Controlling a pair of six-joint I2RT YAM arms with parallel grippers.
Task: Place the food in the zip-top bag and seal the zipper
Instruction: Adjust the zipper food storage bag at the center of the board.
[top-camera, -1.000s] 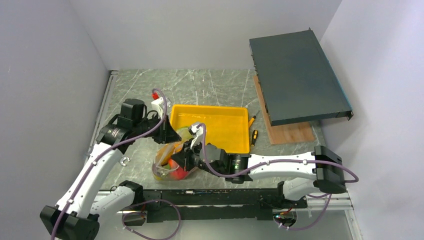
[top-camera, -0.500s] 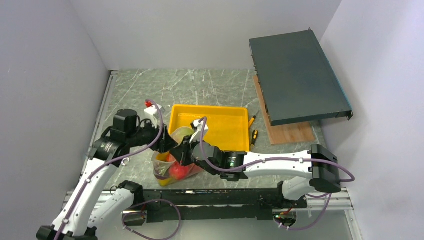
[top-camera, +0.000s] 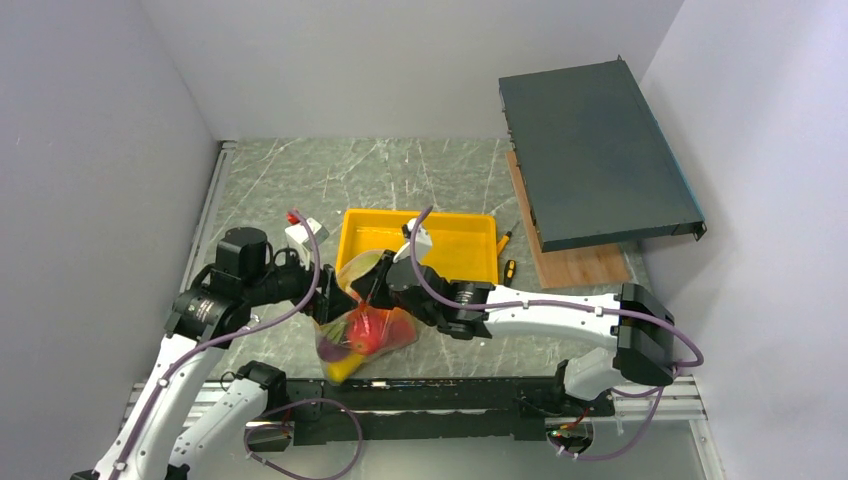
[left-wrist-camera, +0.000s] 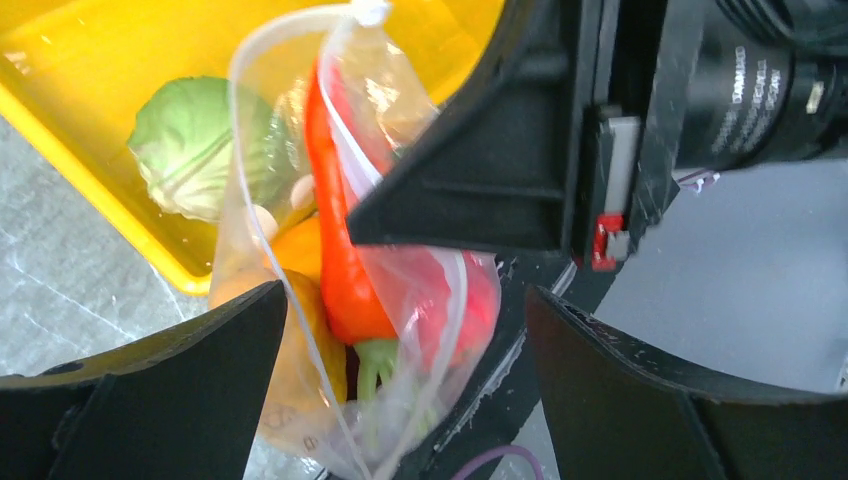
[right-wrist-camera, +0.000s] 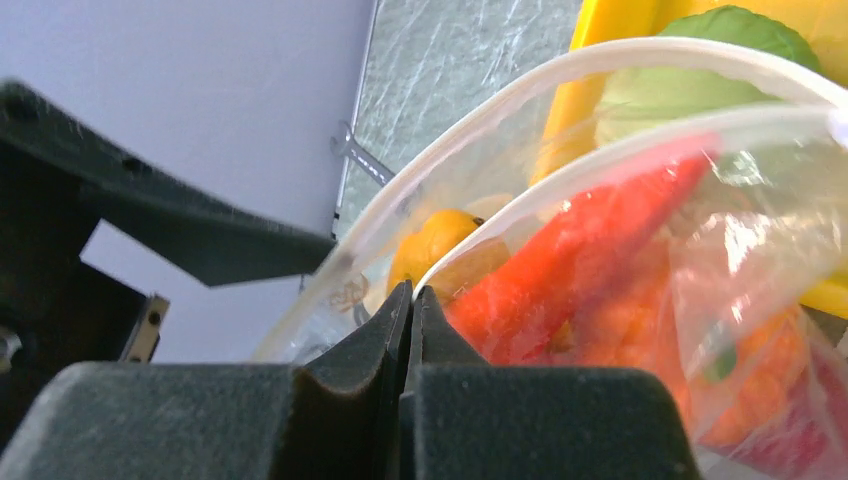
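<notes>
The clear zip-top bag (top-camera: 368, 332) hangs from my right gripper (top-camera: 373, 286), which is shut on its rim. In the right wrist view the closed fingertips (right-wrist-camera: 412, 292) pinch the whitish zipper (right-wrist-camera: 470, 135), whose two strips stand apart. Inside the bag lie a red pepper (left-wrist-camera: 338, 250), a yellow piece (left-wrist-camera: 300, 330) and a red tomato (left-wrist-camera: 475, 300). My left gripper (top-camera: 326, 300) is open, and its wide jaws flank the bag without gripping it. A green cabbage (left-wrist-camera: 195, 145) sits in the yellow tray (top-camera: 455, 250), partly behind the bag.
A dark flat case (top-camera: 595, 150) rests on a wooden board (top-camera: 575, 265) at the back right. Two small screwdrivers (top-camera: 507, 270) lie beside the tray. White walls close in the table on the left, back and right.
My left gripper has opened and let go of the bag. The right gripper has carried the bag toward the tray; the bag now hangs from it alone.
</notes>
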